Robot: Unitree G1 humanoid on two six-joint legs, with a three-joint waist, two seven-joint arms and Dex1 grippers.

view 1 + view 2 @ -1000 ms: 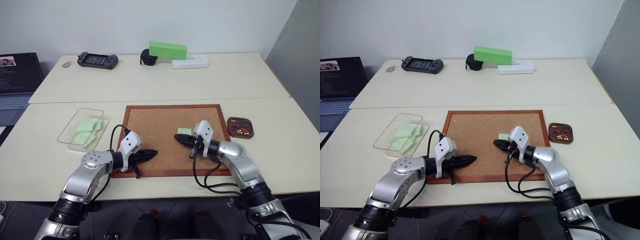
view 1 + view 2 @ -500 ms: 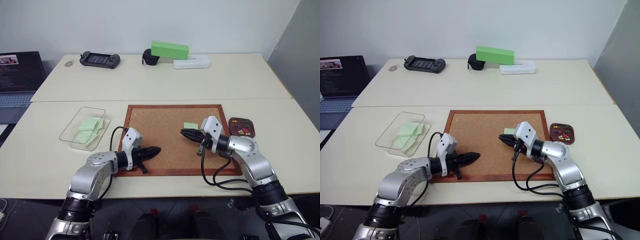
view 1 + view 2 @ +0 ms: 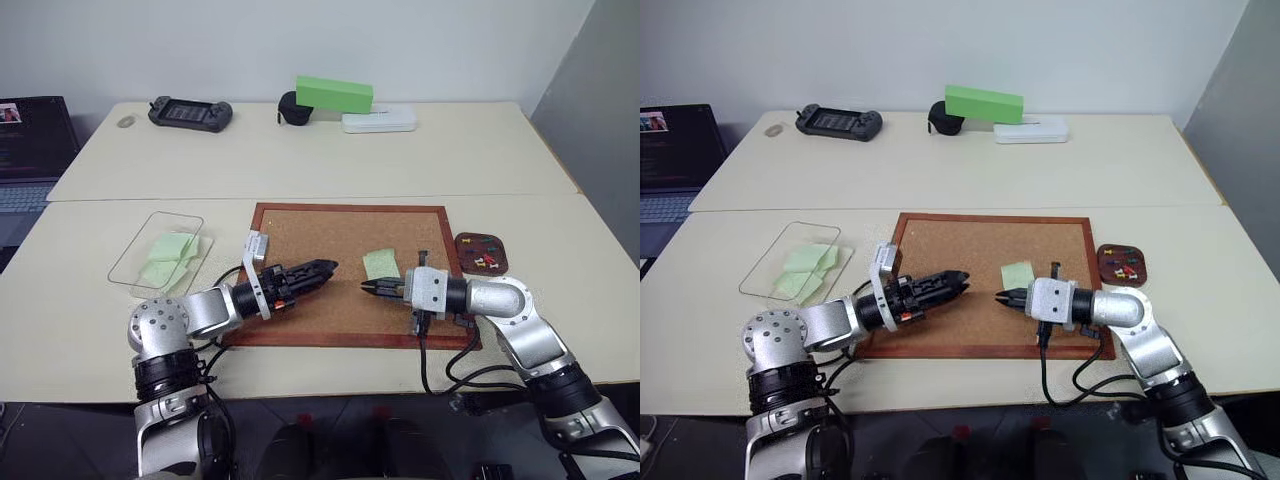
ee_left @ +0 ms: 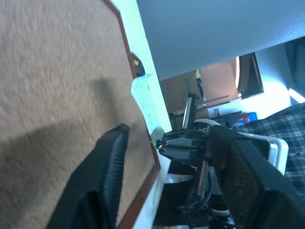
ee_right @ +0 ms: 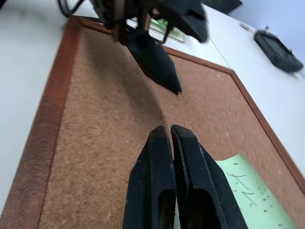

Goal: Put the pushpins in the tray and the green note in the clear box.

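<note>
The green note [image 3: 380,263] is held up over the corkboard [image 3: 300,240], right of the middle. My right gripper [image 3: 368,288] is shut on the note, pointing left. A tiny pale sliver shows at its tip in the left wrist view; I cannot tell what it is. My left gripper [image 3: 325,268] points right at it over the board, and its fingers [image 4: 109,167] stand half open with nothing between them. The tray [image 3: 462,243], right of the board, holds several small coloured pushpins [image 3: 485,262]. The clear box [image 3: 128,262] at the left holds pale green slips.
On the far table lie a game controller [image 3: 190,112], a bright green block [image 3: 334,95] on a black object, and a white device [image 3: 380,122]. A laptop [image 3: 25,140] stands at the far left. The board's wooden frame runs along the near table edge.
My left gripper has opened, rolled over and moved right, further over the board. My right gripper has lifted the note off the board. The camera has shifted too.
</note>
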